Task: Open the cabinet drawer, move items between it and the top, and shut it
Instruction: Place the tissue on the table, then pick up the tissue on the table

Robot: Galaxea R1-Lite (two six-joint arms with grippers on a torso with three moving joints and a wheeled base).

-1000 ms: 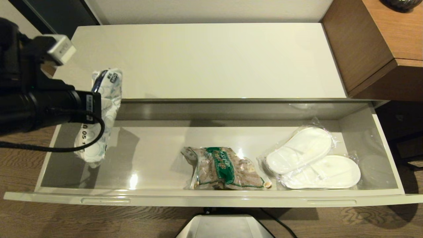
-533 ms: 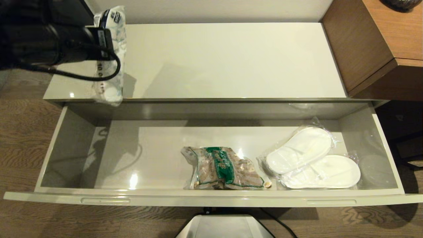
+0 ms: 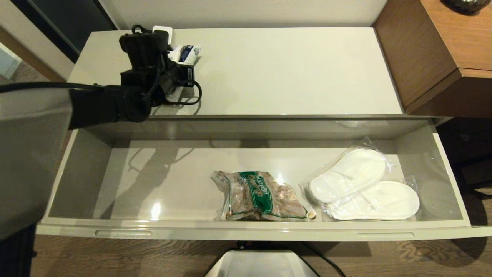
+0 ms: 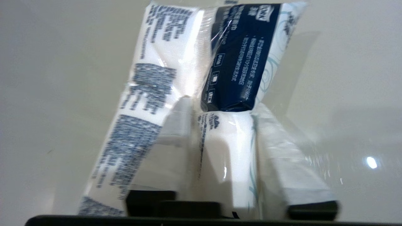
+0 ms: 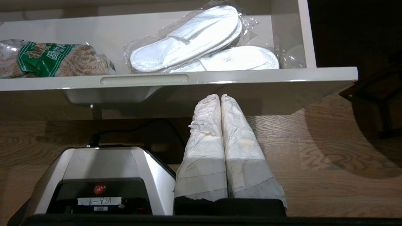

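The cabinet drawer (image 3: 253, 231) stands pulled fully out, its two oval slots along the front rim. My left gripper (image 3: 181, 57) reaches over the back left of the cream-white top (image 3: 288, 69). It is shut on the white packet with blue print (image 3: 187, 52). In the left wrist view the packet (image 4: 234, 59) is pinched and folded between the taped fingers (image 4: 179, 125), low over the top; I cannot tell whether it touches. My right gripper (image 5: 220, 97) is shut and empty, parked below the drawer's front rim (image 5: 251, 78), out of the head view.
Inside the drawer lie a green-labelled snack bag (image 3: 259, 196) at the middle and wrapped white slippers (image 3: 363, 184) at the right. Brown wooden furniture (image 3: 442, 50) borders the top's right end. The robot's base (image 3: 261, 264) sits under the drawer front.
My left arm carried the packet from above the drawer's left end, past the top's front edge, to the back left of the top. The drawer's contents have not moved.
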